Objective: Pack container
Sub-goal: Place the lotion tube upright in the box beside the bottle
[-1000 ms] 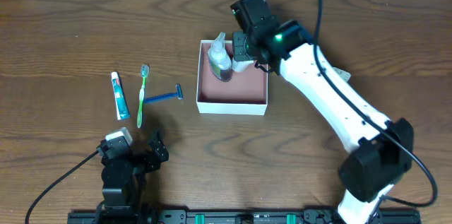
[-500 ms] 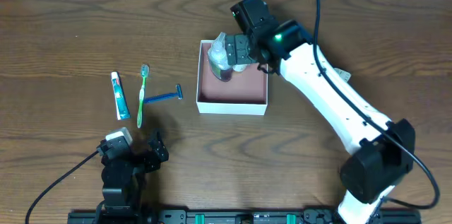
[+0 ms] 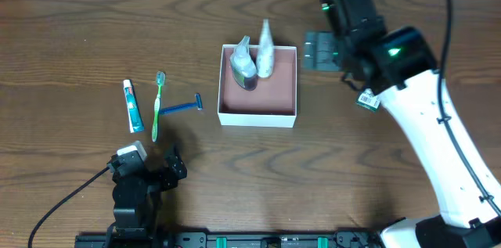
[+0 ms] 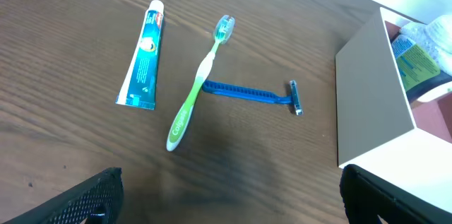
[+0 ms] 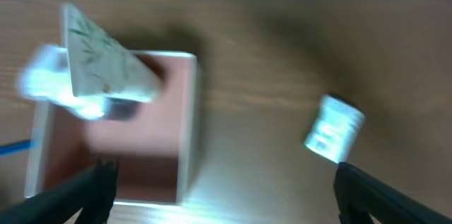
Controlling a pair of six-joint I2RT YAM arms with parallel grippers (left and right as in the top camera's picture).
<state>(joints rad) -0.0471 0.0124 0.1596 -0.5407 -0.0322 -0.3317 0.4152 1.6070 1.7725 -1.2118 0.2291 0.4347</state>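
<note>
One dark brown wooden table [image 3: 70,37], seen from above, with two robot arms. One long white right arm [image 3: 438,131] reaching in from the lower right. Right gripper [image 3: 319,51] hovering just right of the box's far corner, fingers spread wide, grasping nothing. One smaller black left arm [image 3: 133,201] folded low at the near edge. Left gripper [image 4: 229,181] likewise spread wide and empty, above the wood.

One container [image 3: 258,119]: a square, shallow white cardboard box with a pinkish-brown floor, sitting near the table's middle, between the two grippers. Inside it, two items, both toward the far end. One clear bottle [image 3: 244,66] with a blue-green label, in the far-left corner. One white tube [image 3: 265,48] just right of it, at the far wall.

Left of the box and well apart from it, three loose toiletries on the wood. One green toothbrush [image 4: 198,86], head pointing away. One blue-and-white toothpaste tube [image 4: 145,54] just left of it, roughly parallel, not touching. One blue razor [image 4: 251,93] lying crosswise, handle end meeting the toothbrush, head toward the box.

One small green-and-white packet [image 3: 368,98] right of the box, beside the right arm, apart from the box.
</note>
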